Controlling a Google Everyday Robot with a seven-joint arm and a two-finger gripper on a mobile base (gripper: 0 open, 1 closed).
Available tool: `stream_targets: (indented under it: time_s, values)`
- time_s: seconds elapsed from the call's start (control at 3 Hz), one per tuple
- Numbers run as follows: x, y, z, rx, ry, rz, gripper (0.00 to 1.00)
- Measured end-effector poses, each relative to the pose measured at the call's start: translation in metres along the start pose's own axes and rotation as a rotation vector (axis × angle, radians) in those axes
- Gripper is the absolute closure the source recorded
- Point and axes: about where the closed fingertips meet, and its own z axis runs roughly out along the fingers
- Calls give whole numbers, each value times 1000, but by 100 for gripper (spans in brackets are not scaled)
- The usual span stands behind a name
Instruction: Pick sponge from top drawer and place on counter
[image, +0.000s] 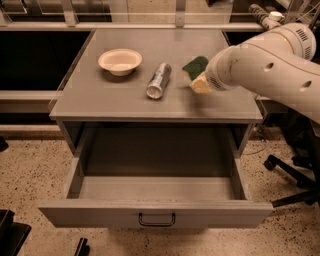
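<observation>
Sponge (195, 67) with a dark green scrub face and yellow foam underside is over the right part of the flat matte grey counter (100, 100), just right of a silver can (158, 80) lying on its side. It is tilted: the green face is turned up and toward the back, and the yellow foam shows along its front lower edge. Its long axis seems to run left to right, with the right end hidden. The gripper (208, 81) is at that hidden end, behind the bulky white arm (270, 60); whether it grips the sponge cannot be told. A cream bowl (120, 61) stands farther left. Below, the wide grey metal top drawer (155, 212) is pulled out, its dark wire handle (157, 219) facing forward.
</observation>
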Motion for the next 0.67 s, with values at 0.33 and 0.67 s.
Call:
stream_targets:
  time_s: [0.33,0.67]
  values:
    - [0,0,0,0,0,0,0]
    - [0,0,0,0,0,0,0]
